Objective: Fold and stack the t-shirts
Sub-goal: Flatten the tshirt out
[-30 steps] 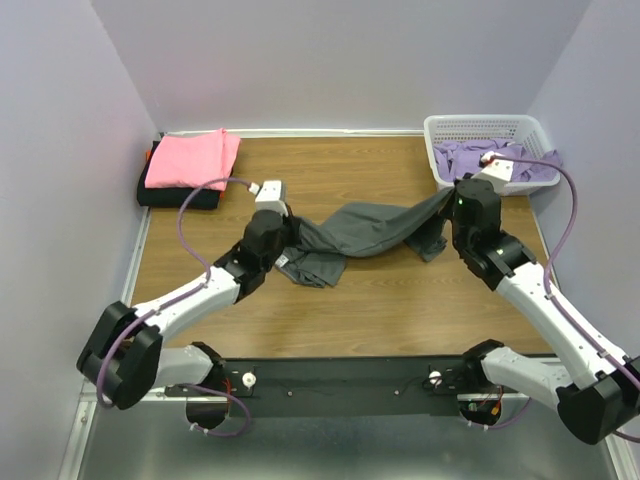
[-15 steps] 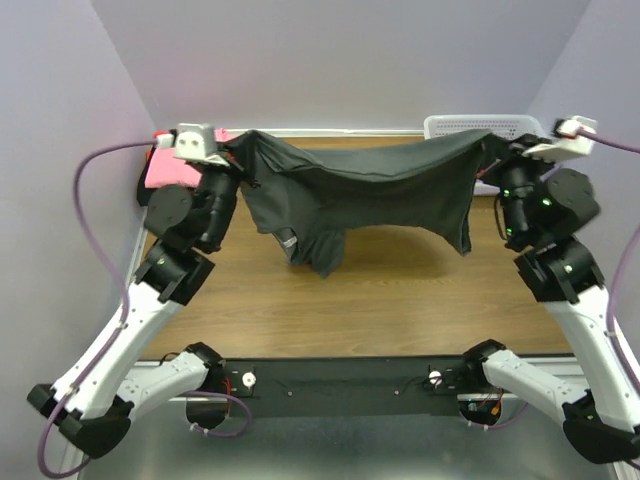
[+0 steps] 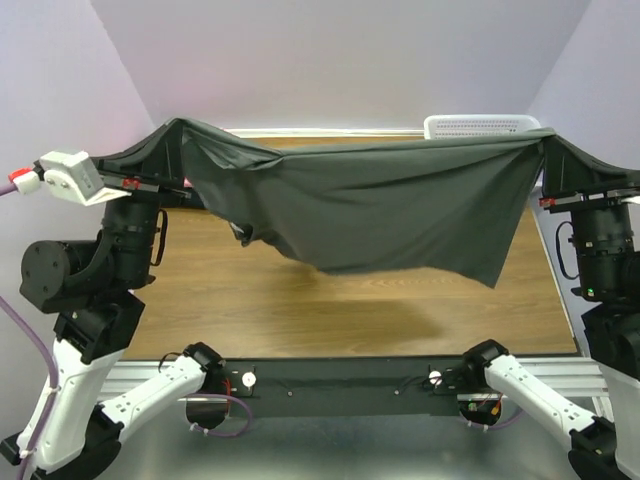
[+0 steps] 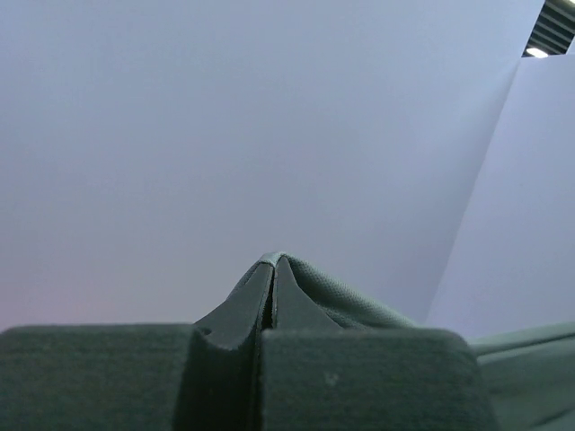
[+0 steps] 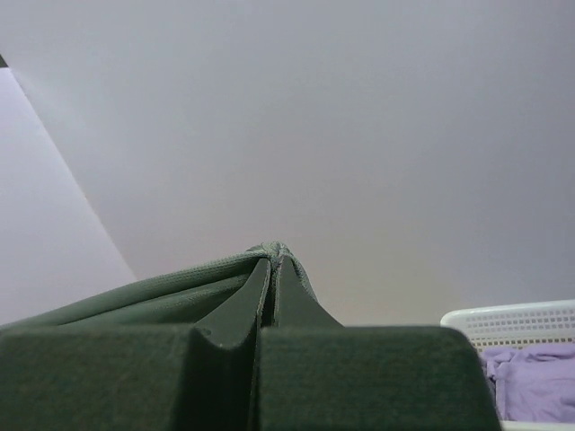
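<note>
With the spreading step in hand, the left end effector (image 4: 272, 274) and right end effector (image 5: 272, 265) are clamping the dark charcoal t-shirt (image 3: 380, 205) spread above the table (image 3: 330, 305) from 9 to 3 o'clock, likely calling for lowering it flat next.

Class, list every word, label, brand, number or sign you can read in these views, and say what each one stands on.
None: no text can be read in any view.
The dark grey t-shirt, the white lattice basket and the wooden table show no legible print.
</note>
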### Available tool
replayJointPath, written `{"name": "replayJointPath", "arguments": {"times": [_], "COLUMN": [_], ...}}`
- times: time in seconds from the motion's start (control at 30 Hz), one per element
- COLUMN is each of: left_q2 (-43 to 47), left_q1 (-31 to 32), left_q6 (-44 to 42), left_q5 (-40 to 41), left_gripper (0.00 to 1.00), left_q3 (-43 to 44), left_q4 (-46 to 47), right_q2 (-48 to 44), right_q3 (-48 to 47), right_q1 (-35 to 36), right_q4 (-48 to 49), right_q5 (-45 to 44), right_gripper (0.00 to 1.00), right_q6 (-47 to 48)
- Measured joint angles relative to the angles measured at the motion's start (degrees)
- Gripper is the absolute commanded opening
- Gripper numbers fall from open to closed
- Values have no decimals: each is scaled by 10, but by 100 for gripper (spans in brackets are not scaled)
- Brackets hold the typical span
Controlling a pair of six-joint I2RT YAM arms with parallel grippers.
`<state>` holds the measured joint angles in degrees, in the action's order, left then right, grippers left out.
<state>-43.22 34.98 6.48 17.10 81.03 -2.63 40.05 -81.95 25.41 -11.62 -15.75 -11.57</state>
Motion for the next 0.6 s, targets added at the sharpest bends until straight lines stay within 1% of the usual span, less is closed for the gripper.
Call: {"name": "replayJointPath", "arguments": {"times": [0.13, 0.23, 0.3, 0.37, 0.47, 0.6], "left_q2": [-37, -129, -176, -244, -306, -344], "left_q1": [0, 0, -4, -21, -54, -92], "left_q6": [-14, -28, -35, -40, -44, -54], "left_q5": [-1, -1, -1, -7, -19, -33], "left_gripper": [0, 0, 0, 0, 0, 0], "left_q3": [12, 36, 38, 38, 37, 38], "left_q4": [13, 31, 35, 33, 31, 35], "right_q2": [13, 43, 79, 113, 179, 245], "right_q3": [13, 31, 51, 66, 85, 94], "right_q1": [0, 0, 0, 0, 0, 0], "right_q4": [0, 9, 19, 24, 32, 39], "right_q5": [-3, -21, -39, -52, -76, -100], "right_gripper": [2, 2, 2, 2, 2, 2], "right_q6": [-7, -10, -10, -10, -10, -7]}}
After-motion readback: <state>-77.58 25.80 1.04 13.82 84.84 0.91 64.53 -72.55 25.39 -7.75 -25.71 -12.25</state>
